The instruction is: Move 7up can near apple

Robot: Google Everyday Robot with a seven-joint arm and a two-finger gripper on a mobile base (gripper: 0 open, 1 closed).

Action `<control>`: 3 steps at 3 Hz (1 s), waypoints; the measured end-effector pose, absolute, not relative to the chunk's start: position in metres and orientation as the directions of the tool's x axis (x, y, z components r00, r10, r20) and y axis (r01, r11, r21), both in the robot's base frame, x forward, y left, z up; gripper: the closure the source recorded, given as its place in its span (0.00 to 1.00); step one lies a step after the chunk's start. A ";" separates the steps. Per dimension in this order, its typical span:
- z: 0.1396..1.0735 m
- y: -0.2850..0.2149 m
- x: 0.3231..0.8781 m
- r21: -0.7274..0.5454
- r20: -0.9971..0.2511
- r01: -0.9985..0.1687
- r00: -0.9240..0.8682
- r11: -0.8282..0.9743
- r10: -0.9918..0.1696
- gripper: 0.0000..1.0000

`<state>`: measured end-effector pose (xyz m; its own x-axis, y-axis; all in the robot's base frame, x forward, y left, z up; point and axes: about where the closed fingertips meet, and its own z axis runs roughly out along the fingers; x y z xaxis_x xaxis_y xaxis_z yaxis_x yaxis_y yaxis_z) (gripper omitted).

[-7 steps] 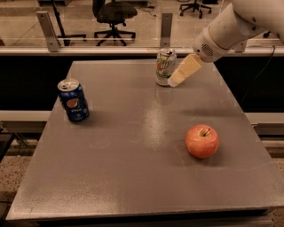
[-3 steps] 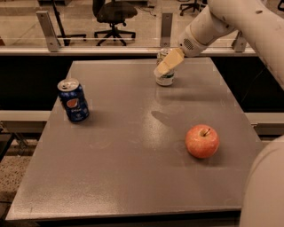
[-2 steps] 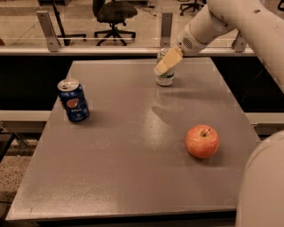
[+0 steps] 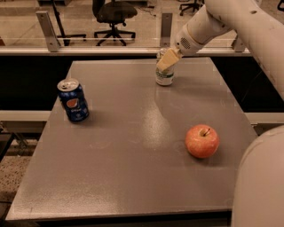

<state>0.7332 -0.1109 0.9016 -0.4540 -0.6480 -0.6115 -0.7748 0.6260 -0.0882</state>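
The 7up can [image 4: 164,78], white and silver with a green band, stands upright at the far middle of the grey table [image 4: 128,146]. My gripper [image 4: 167,61] comes in from the upper right and sits over the can's top, covering its upper half. The red-orange apple [image 4: 202,141] lies on the table's right side, well in front of the can and a little to its right.
A dark blue Pepsi can [image 4: 73,100] stands near the table's left edge. A glass partition with metal posts [image 4: 46,31] runs behind the table, with office chairs [image 4: 113,13] beyond it. My arm's white body [image 4: 259,186] fills the lower right corner.
The gripper moved left from beside the 7up can to over its top, and has held there since. The can, apple and Pepsi can have not moved.
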 end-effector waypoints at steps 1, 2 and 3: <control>0.904 -0.111 0.728 -0.078 -0.621 -0.794 -0.435 0.603 -0.652 0.85; 0.914 -0.115 0.711 -0.068 -0.623 -0.819 -0.411 0.570 -0.665 1.00; 0.926 -0.118 0.678 -0.049 -0.614 -0.851 -0.387 0.523 -0.687 1.00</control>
<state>0.6778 -0.1181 0.9256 -0.3874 -0.6873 -0.6145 -0.8507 0.5234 -0.0491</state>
